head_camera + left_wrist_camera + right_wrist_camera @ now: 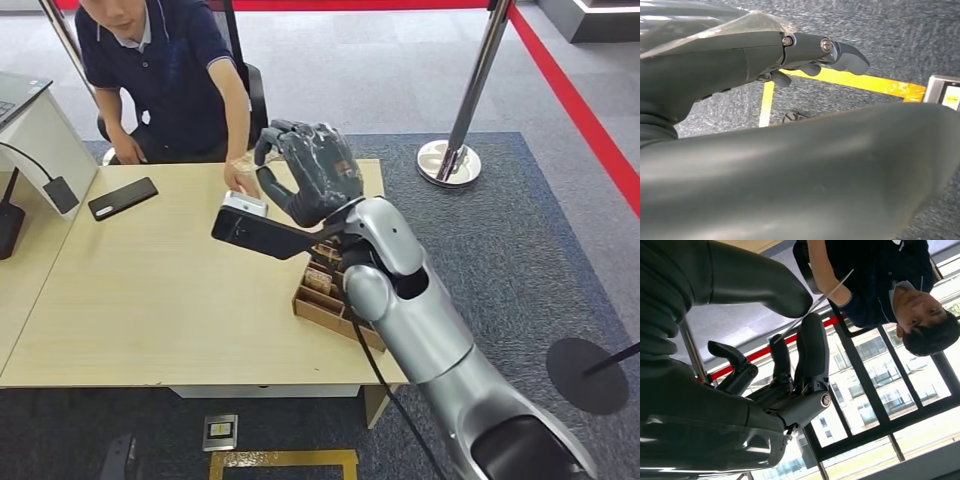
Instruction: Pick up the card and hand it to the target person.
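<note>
Our right hand (313, 170) hovering raised above counter (151, 290), pinching thin card (817, 300) between thumb and fingers. Person (162, 70) sitting behind counter, reaching hand (240, 180) toward ours. Wooden tray (324, 300) lying below our wrist. Black phone (122, 197) resting near person. Our left hand (753, 55) hanging over carpet, fingers extending, grasping nothing.

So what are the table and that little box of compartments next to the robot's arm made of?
The table looks like pale wood-grain laminate or veneer: faint streaks run along a smooth matte top. I can't tell which. The compartment box looks like brown wood or thick card, with thin dull dividers. The right hand above it seems dark grey plastic with a slight sheen.
</note>
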Controlling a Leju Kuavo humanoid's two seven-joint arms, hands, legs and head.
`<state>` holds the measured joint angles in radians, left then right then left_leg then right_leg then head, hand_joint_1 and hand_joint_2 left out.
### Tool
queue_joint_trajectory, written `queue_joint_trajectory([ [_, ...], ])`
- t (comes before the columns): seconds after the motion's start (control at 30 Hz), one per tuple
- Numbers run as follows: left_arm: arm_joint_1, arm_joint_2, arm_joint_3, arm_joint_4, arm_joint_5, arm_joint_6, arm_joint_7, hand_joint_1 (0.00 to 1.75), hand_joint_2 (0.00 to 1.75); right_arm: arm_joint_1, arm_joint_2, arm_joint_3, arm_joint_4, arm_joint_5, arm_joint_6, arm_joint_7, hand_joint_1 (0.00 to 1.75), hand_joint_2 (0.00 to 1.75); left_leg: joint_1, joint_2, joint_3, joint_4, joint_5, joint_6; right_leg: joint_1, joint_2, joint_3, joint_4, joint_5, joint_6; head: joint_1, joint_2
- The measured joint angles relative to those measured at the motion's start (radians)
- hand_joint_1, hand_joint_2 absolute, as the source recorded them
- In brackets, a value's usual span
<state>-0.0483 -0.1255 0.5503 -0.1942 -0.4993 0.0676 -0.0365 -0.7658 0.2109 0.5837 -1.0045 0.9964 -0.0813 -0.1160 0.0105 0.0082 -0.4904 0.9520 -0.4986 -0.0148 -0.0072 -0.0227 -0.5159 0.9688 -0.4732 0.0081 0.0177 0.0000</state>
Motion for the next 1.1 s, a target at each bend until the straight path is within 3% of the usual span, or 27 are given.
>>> queue_joint_trajectory([
  [0.13,0.000,-0.007,0.005,0.000,0.006,0.011,0.026,0.00,0.00,-0.083,0.075,0.012,0.147,-0.007,-0.009,0.016,1.75,1.75,0.000,-0.001,-0.001,0.000,0.000,0.000,0.000,0.000,-0.001,0.000,0.000,0.000,0.000,0.000],
  [0.33,0.000,-0.019,0.023,0.000,0.017,0.027,0.048,0.00,0.00,-0.152,0.126,0.130,0.274,-0.163,-0.004,0.091,1.75,1.75,0.000,-0.001,-0.002,0.000,0.000,0.000,0.000,0.000,-0.002,0.000,0.000,0.000,0.000,0.000],
  [0.5,0.000,-0.026,0.034,0.000,0.010,0.029,0.043,0.00,0.00,-0.184,0.138,0.274,0.345,-0.311,-0.006,0.136,1.75,1.75,0.000,0.000,-0.002,0.000,0.000,0.000,0.000,0.000,-0.002,-0.001,0.000,0.000,0.000,0.000],
  [0.7,0.000,-0.026,0.039,0.000,-0.010,0.023,0.043,0.00,0.00,-0.195,0.142,0.395,0.407,-0.363,-0.017,0.174,1.75,1.75,0.000,0.000,-0.002,0.000,0.000,0.000,0.000,0.000,-0.002,-0.001,0.000,0.000,0.000,0.000],
  [0.8,0.000,-0.026,0.040,0.000,-0.026,0.015,0.043,0.00,0.00,-0.198,0.142,0.446,0.441,-0.384,-0.031,0.203,1.56,1.75,0.000,-0.001,-0.002,0.000,0.000,0.000,0.000,0.000,-0.002,-0.001,0.000,0.000,0.000,0.000],
  [0.87,0.000,-0.024,0.040,0.000,-0.039,0.011,0.042,0.00,0.00,-0.198,0.142,0.468,0.464,-0.396,-0.054,0.225,1.57,1.75,0.000,-0.001,-0.002,0.000,0.000,0.000,0.000,0.000,-0.002,-0.001,0.000,0.000,0.000,0.000],
  [0.9,0.000,-0.023,0.040,0.000,-0.045,0.009,0.042,0.00,0.00,-0.198,0.142,0.475,0.476,-0.401,-0.066,0.232,1.30,1.75,0.000,-0.001,-0.002,0.000,0.000,0.000,0.000,0.000,-0.002,-0.001,0.000,0.000,0.000,0.000],
  [1.0,0.000,-0.019,0.040,0.000,-0.056,0.006,0.039,0.00,0.00,-0.196,0.142,0.487,0.509,-0.414,-0.097,0.234,0.10,1.75,0.000,-0.001,-0.002,0.000,0.000,0.000,0.000,0.000,-0.002,-0.001,0.000,0.000,0.000,0.000],
  [1.03,0.000,-0.017,0.040,0.000,-0.059,0.006,0.037,0.00,0.00,-0.196,0.142,0.489,0.519,-0.419,-0.107,0.230,0.00,1.75,0.000,-0.001,-0.002,0.000,0.000,0.000,0.000,0.000,-0.002,-0.001,0.000,0.000,0.000,0.000],
  [1.1,0.000,-0.014,0.040,0.000,-0.063,0.006,0.030,0.00,0.00,-0.193,0.142,0.492,0.535,-0.429,-0.124,0.218,0.00,1.75,0.000,0.000,-0.002,0.000,0.000,0.000,0.000,0.000,-0.002,-0.001,0.000,0.000,0.000,0.000],
])
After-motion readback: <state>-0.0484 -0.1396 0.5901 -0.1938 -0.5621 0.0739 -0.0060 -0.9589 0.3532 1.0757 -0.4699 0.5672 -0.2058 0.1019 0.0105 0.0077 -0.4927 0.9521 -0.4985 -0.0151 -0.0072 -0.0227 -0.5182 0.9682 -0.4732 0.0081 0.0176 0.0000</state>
